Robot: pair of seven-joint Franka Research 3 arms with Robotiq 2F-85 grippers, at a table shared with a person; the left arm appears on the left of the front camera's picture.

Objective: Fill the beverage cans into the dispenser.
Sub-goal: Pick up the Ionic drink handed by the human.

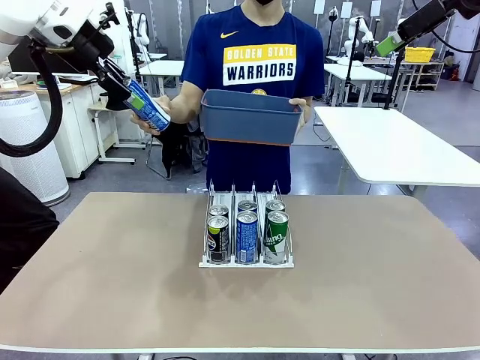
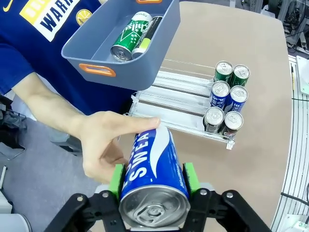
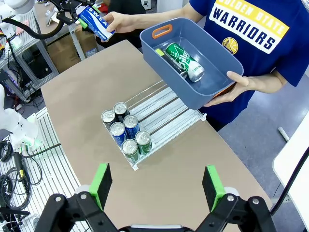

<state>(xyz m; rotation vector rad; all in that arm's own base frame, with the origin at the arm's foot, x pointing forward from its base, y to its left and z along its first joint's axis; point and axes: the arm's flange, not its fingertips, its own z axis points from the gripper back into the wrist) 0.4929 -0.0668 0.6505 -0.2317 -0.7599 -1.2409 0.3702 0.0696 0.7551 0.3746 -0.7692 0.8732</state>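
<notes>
Left gripper (image 2: 154, 180) around blue can (image 2: 150, 157)

The front view looks across the table (image 1: 112, 285) at the dispenser (image 1: 225, 264), with the person (image 1: 255, 67) beyond it. The left wrist view, close behind a can (image 2: 153, 169), looks down on the dispenser from the left side of the table. The right wrist view looks from high above it. All three share the dispenser.
</notes>
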